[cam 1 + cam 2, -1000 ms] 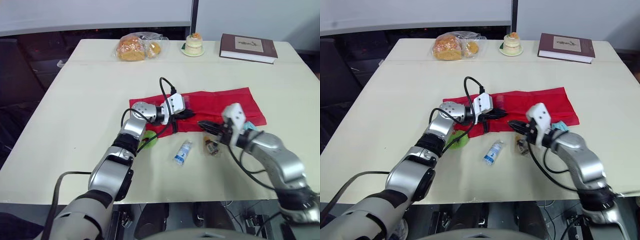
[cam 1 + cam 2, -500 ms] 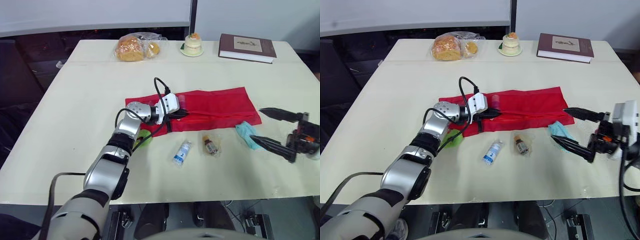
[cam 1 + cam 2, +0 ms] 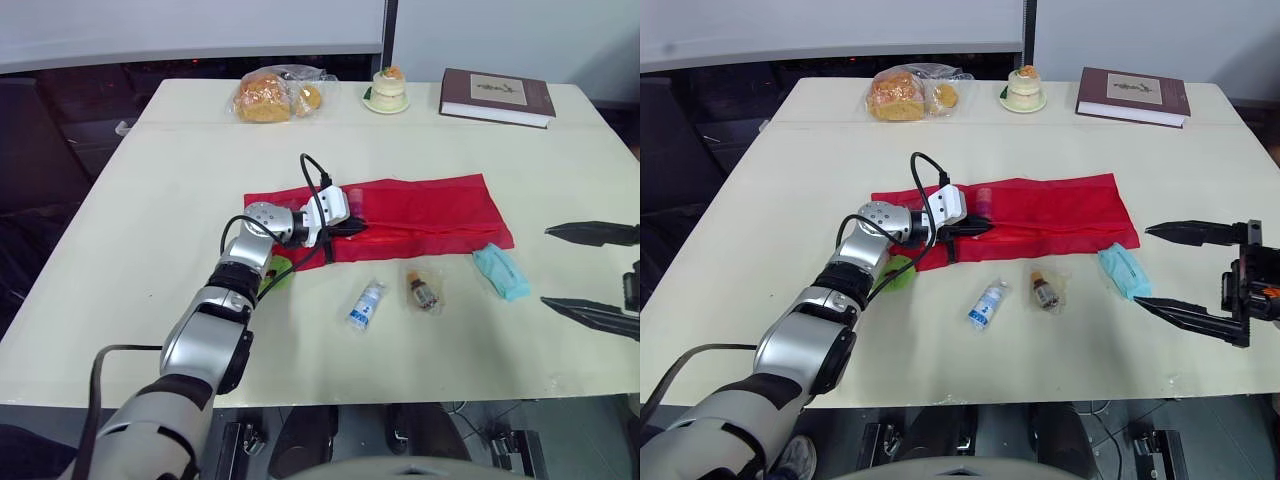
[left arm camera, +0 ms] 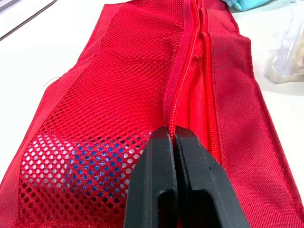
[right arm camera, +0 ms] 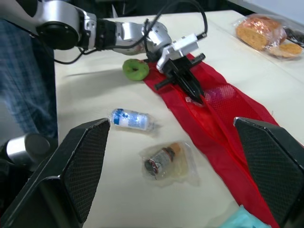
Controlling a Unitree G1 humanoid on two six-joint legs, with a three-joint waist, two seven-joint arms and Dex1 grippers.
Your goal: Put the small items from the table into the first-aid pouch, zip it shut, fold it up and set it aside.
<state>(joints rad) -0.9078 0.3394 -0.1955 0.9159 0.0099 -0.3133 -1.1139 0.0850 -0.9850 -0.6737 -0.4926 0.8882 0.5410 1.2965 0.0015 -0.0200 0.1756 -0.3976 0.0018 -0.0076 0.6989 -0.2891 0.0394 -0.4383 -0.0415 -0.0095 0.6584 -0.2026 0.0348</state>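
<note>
Swung out from the spot just in front of the first-aid pouch (image 3: 430, 205) where it hovered over the bagged vial a second ago, the right end effector (image 3: 1143, 265) now hangs well off the pouch's right end. Its two fingers are spread wide apart and hold nothing. That retreat looks like a reset rather than a pick, since the bagged vial lies where it did before.

On the worktop (image 3: 150, 200) the pouch lies unfolded, with its zip line open along its length. This suits loading, so the task seems to be at an early stage.

At the pouch's left end the left end effector (image 4: 172, 135) has shifted a little to the left. Its fingers are pressed together with the tips on the zip line, probably to pin the pouch so it cannot slide. Whether fabric is nipped between them I cannot tell.

A teal packet (image 3: 500, 271) lies just off the pouch's right front corner, uncovered now that the right arm has left. The bagged vial (image 3: 422, 290) and a small bottle (image 3: 366, 303) sit near the pouch's front edge, apart from each other. A green round thing (image 5: 136, 69) rests by the pouch's left front corner.
</note>
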